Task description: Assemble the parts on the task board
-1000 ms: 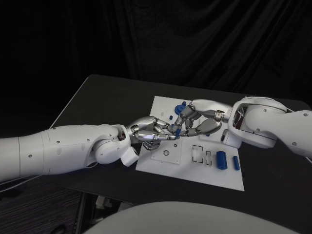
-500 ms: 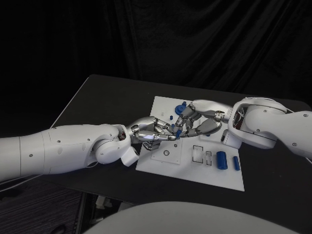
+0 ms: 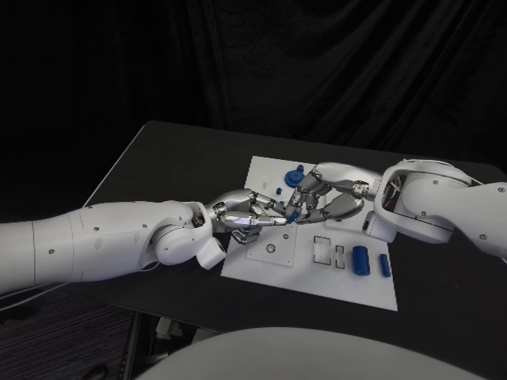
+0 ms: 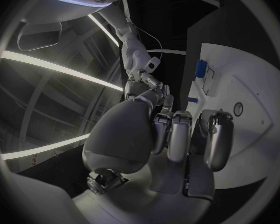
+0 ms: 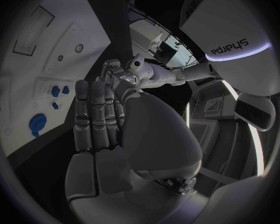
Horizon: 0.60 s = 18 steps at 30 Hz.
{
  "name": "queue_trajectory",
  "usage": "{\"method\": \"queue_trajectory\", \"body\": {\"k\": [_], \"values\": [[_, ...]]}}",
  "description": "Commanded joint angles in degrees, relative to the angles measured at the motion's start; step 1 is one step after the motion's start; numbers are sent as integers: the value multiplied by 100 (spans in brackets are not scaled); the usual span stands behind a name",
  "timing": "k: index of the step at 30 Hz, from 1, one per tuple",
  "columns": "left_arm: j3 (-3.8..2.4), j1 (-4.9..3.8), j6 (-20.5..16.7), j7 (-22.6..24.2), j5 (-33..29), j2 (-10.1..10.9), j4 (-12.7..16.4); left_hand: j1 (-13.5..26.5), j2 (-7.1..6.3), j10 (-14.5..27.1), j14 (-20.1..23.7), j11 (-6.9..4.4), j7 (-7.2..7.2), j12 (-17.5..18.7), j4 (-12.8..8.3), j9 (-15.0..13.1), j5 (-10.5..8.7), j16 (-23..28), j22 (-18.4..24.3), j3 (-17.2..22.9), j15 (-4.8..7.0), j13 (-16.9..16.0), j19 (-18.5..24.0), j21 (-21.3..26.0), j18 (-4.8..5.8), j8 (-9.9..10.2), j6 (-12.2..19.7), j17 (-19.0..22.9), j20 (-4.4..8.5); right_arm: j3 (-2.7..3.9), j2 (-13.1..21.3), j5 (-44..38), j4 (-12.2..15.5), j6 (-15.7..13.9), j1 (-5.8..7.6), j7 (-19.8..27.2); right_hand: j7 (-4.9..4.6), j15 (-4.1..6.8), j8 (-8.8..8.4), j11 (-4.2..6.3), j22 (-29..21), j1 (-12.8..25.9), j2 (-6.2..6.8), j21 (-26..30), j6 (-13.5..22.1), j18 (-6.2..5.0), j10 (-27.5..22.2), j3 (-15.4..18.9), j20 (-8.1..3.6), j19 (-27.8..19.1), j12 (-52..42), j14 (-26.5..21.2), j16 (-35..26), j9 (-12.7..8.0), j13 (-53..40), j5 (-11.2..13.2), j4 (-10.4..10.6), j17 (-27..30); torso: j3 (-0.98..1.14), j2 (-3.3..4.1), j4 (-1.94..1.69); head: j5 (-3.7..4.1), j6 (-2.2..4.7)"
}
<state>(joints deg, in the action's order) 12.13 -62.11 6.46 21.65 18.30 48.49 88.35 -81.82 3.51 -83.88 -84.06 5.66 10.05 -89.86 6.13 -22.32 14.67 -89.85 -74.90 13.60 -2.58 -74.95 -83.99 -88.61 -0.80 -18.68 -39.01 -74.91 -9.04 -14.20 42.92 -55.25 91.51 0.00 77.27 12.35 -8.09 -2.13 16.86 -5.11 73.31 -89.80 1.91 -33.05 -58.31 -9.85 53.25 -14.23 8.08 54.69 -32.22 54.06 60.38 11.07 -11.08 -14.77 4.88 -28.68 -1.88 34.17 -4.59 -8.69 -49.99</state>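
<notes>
Barely shifted, both hands, left hand [image 3: 249, 212] and right hand [image 3: 318, 196], pinch one small blue part [image 3: 290, 212] above the white task board [image 3: 322, 273].

Lettering: "sharpa", dark on white, on the right arm [image 5: 239, 47], upper right of the right wrist view. The same lettering is at the top of the left wrist view. No other legible text.
</notes>
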Motion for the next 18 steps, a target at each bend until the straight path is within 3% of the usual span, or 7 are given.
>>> {"method": "queue_trajectory", "body": {"k": [1, 9, 13, 18], "values": [[-5, -6, 19, -41, -47, 8, -2, 28, -89, -612, -594, 13, 39, -14, 69, 186, -71, -15, -1413, -63, -52, -1505, -361, 47, 10, 171, 156, -1509, -43, 3, 24, -109, 17, -144, -13, -126, -16, 29, 37, -12, -10, 1, -60, 22, -61, -69, 37, 47, 2, 38, 3, 6, 19, 19, 8, 22, 1, 10, -3, 1, 0, -14, -1], [-5, -6, -98, -49, -47, 84, -39, 53, -175, -612, -594, 70, 98, -14, 205, 475, -192, -15, -1359, -265, -100, -1505, -228, 155, -28, 339, 277, -1509, -83, 3, 53, -299, 6, -205, -57, -239, -11, 36, 40, -5, -15, -2, -49, 31, -69, -69, 58, 57, -5, 55, 16, 22, 19, 30, 22, 27, -7, 20, -3, 0, -1, -45, -1], [-5, -6, -234, 13, -46, 165, -44, 77, -213, -612, -594, 100, 120, -14, 280, 586, -275, -15, -1343, -416, -128, -1505, -194, 186, -39, 370, 278, -1509, -112, 3, 49, -595, -19, -293, -129, -311, -10, 39, 38, -4, -18, -1, -39, 36, -67, -68, 66, 64, -9, 64, 27, 31, 19, 35, 31, 32, -10, 26, -6, 1, -6, -58, -1], [-5, -5, -444, 214, -46, 378, 22, 106, -219, -612, -594, 112, 133, -14, 367, 698, -341, -15, -1322, -578, -144, -1505, -147, 228, -54, 410, 327, -1509, -133, 3, -17, -1257, -79, -602, -280, -364, -11, 44, 24, -4, -22, -8, -17, 44, -53, -67, 73, 72, -17, 83, 53, 48, 20, 39, 51, 24, -22, 36, -11, 4, -4, -63, -1]]}}
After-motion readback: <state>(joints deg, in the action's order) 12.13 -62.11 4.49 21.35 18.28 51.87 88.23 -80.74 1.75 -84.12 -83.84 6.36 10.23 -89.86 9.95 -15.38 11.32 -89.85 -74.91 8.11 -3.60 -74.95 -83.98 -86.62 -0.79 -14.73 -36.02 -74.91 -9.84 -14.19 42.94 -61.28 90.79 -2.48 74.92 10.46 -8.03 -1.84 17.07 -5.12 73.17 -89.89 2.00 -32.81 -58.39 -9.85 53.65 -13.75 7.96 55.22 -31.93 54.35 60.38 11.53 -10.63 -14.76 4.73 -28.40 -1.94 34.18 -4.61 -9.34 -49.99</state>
